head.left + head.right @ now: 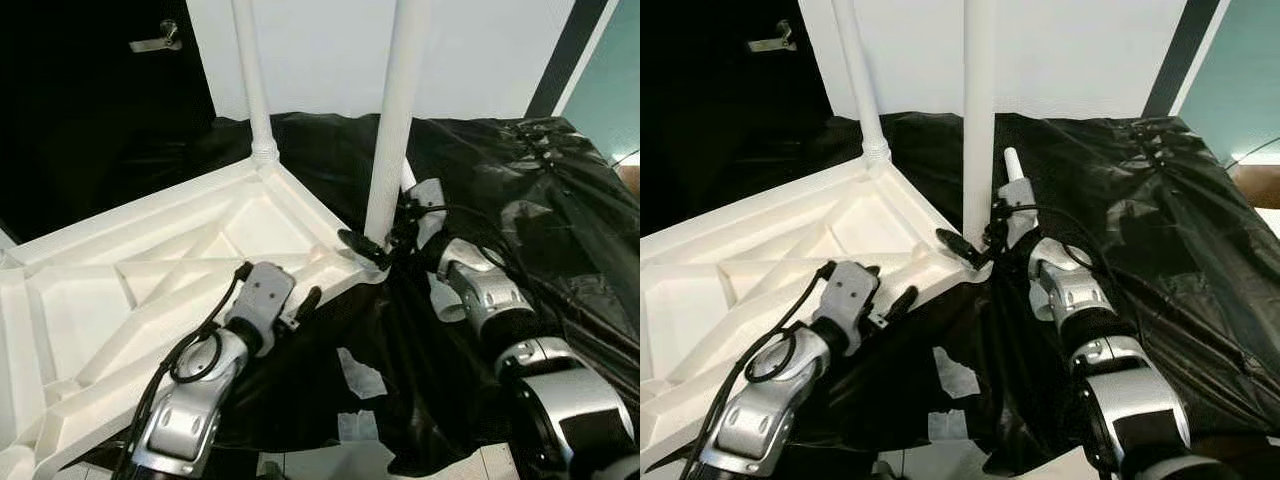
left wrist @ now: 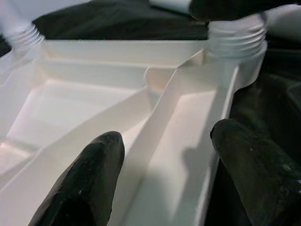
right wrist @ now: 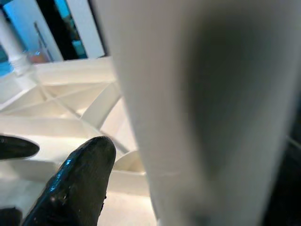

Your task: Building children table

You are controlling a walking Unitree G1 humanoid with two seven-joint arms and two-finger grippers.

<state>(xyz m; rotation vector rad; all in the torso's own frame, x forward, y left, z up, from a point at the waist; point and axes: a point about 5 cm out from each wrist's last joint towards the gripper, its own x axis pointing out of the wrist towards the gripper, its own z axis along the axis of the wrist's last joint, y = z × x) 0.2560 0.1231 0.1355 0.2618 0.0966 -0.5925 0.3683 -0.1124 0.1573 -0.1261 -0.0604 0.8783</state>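
Silver forearms fill the near edge of the scene, one on each side. Between them, on the left, lies the white tabletop, turned underside up on black plastic sheeting so that its ribs and corner sockets face the ceiling.

Two white legs stand in it. The far leg rises from the far corner socket. The nearer leg stands at the right-hand corner, and the right gripper is at its foot, one black finger lying against the leg. It seems to hold or turn the leg, but I cannot tell how tightly the fingers close.

The left gripper sits at the tabletop's near rim with its fingers spread wide, one over the ribbed inside and one beyond the edge, apparently steadying the top.

Another loose white piece lies on the sheeting just beyond the right gripper, perhaps a further leg.

By my reckoning the job is about half done: two legs up, one possibly not yet screwed home, the remaining corners still to fill, and the table still to be turned upright.
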